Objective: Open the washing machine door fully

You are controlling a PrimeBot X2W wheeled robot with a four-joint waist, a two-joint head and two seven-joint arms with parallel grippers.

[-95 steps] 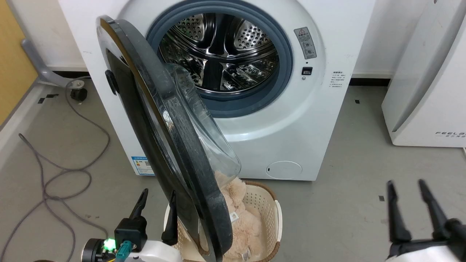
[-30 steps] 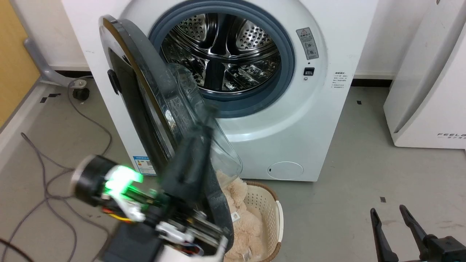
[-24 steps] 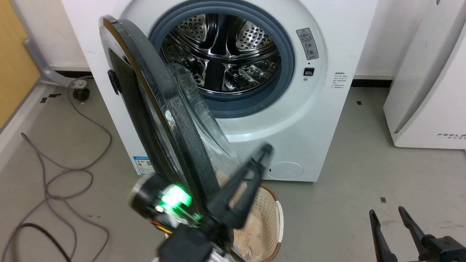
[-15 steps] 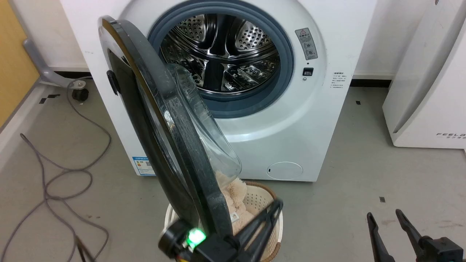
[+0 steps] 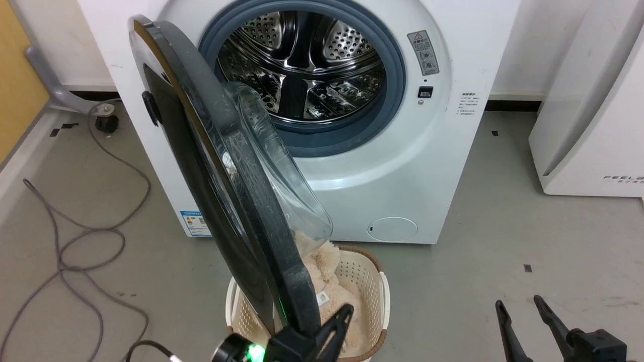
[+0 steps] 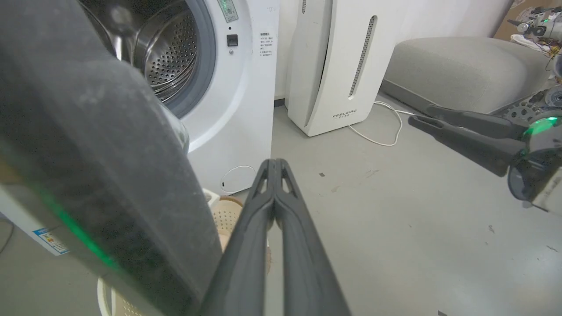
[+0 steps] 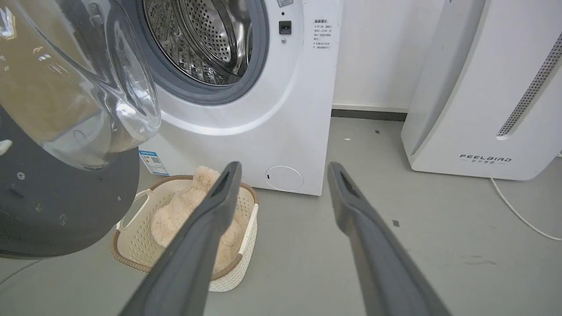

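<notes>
Beside the washing machine door, the left tool (image 6: 274,163) is closed, empty.

readable: "feelbird", in spaced grey letters low on the front of the white appliance (image 7: 465,109). too small to read: blue sticker (image 5: 194,223) at the lower left front corner of the washing machine (image 5: 402,166), grey warning label (image 5: 421,53) with a triangle sign, fine print (image 5: 467,103) by the front's right edge.

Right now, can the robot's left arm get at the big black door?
Probably yes. The left gripper, shut, sits just beside the lower edge of the washing machine door, on its glass-bowl side, with nothing between them. I cannot tell whether they touch.
</notes>
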